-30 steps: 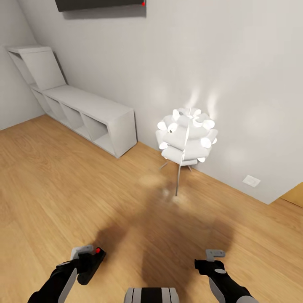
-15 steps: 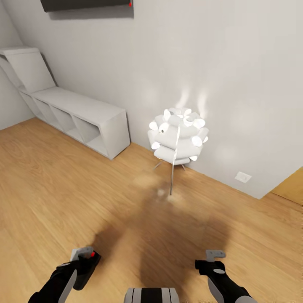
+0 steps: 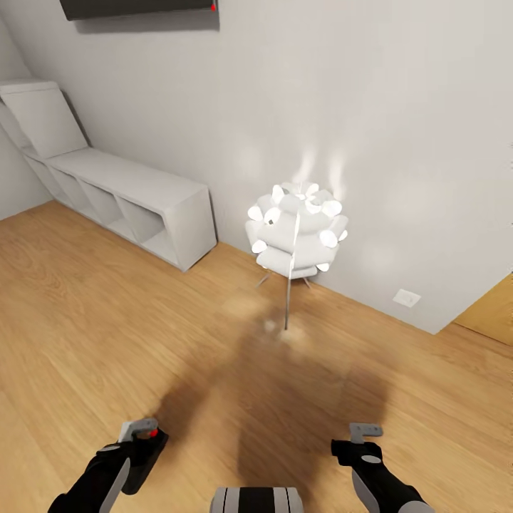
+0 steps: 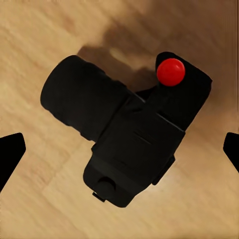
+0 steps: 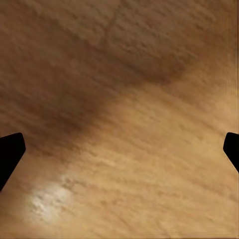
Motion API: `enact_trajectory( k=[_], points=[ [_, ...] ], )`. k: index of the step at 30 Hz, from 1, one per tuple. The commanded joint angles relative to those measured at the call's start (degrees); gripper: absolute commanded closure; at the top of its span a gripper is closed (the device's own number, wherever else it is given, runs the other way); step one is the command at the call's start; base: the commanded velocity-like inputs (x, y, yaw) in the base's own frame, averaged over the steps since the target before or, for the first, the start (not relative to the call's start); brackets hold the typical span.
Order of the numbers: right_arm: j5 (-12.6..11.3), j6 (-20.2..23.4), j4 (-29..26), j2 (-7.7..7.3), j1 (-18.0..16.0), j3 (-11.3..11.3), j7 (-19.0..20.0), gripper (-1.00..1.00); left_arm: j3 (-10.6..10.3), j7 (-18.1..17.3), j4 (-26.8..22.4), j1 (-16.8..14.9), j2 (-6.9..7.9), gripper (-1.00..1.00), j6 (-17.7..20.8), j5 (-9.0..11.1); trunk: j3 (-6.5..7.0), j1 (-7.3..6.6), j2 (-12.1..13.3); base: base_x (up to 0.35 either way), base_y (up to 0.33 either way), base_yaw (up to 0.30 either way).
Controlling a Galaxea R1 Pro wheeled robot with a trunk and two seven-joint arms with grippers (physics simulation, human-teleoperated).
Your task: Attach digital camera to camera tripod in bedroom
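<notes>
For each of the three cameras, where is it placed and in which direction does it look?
Head view: on the robot's head, looking forward and down at the wood floor, floor lamp and cubby shelf; both arms show, with left gripper and right gripper.
Left wrist view: near the left gripper, looking along its fingers at the digital camera over the floor.
Right wrist view: near the right gripper, looking at floor between its dark fingertips.
Shared: the floor; the digital camera also shows in the head view.

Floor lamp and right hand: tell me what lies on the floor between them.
In the head view, nothing stands between the floor lamp and the right hand: just bare wood floor, darkened there by a broad shadow.
</notes>
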Motion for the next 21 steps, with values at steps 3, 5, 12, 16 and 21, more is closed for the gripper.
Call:
enact_trajectory(
  k=[3, 5, 12, 16, 21],
  points=[
    [-0.09, 0.16, -0.06, -0.02, -0.01, 0.06, -0.17, -1.00, 0.01, 0.11, -0.05, 0.00, 0.05, -1.00, 0.30, -0.05, -0.04, -0.01, -0.02, 0.000, 0.000, -0.091],
    [-0.09, 0.15, -0.05, -0.05, -0.01, 0.09, -0.18, -1.00, 0.02, 0.11, -0.03, 0.00, 0.10, -1.00, 0.33, -0.06, -0.04, -0.01, -0.02, 0.000, 0.000, -0.042],
    [-0.07, 0.13, -0.05, -0.14, -0.01, 0.06, -0.19, -1.00, 0.01, 0.11, -0.02, 0.00, 0.05, -1.00, 0.44, 0.00, -0.04, -0.01, -0.02, 0.000, 0.130, -0.012],
    [-0.08, 0.12, -0.08, -0.09, -0.01, 0.05, -0.19, -1.00, 0.00, 0.11, -0.02, 0.00, 0.00, -1.00, 0.46, 0.01, -0.04, -0.01, -0.02, 0.000, 0.171, -0.002],
    [-0.06, 0.12, -0.07, -0.03, -0.02, 0.09, -0.19, -1.00, 0.00, 0.11, -0.02, 0.00, -0.02, -1.00, 0.47, 0.01, -0.04, -0.01, -0.02, 0.000, 0.062, -0.001]
  ],
)
